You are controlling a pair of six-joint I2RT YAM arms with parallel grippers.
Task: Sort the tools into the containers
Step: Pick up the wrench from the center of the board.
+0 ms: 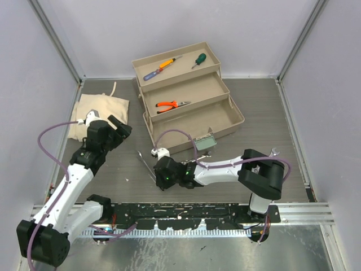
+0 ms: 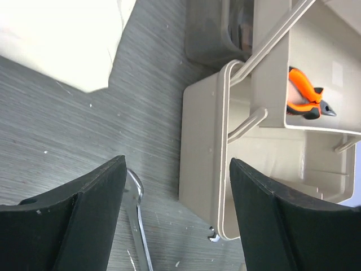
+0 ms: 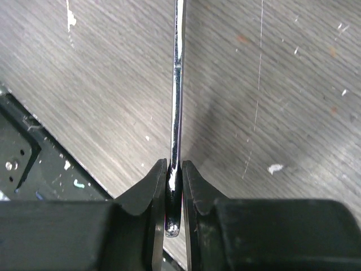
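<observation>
The toolbox [image 1: 237, 121] stands open with its stepped tan trays. Its top tray holds a blue-and-orange screwdriver [image 1: 162, 67] and a green-handled screwdriver [image 1: 198, 59]. Orange-handled pliers [image 1: 169, 104] [image 2: 304, 99] lie in the middle tray, and the lowest tray shows nothing inside. A silver wrench [image 1: 144, 160] [image 3: 177, 84] [image 2: 135, 220] lies on the table in front of the box. My right gripper [image 1: 154, 176] [image 3: 175, 175] is shut on the wrench's near end. My left gripper [image 1: 123, 127] [image 2: 177, 192] hangs open and empty over the table beside the box's left corner [image 2: 203, 147].
A cream cloth bag [image 1: 96, 116] lies at the left back. The toolbox's pale green latch [image 1: 204, 143] sticks out at its front. Another silver wrench head [image 1: 274, 151] shows beside my right arm's elbow. A black rail [image 1: 186, 214] runs along the near edge.
</observation>
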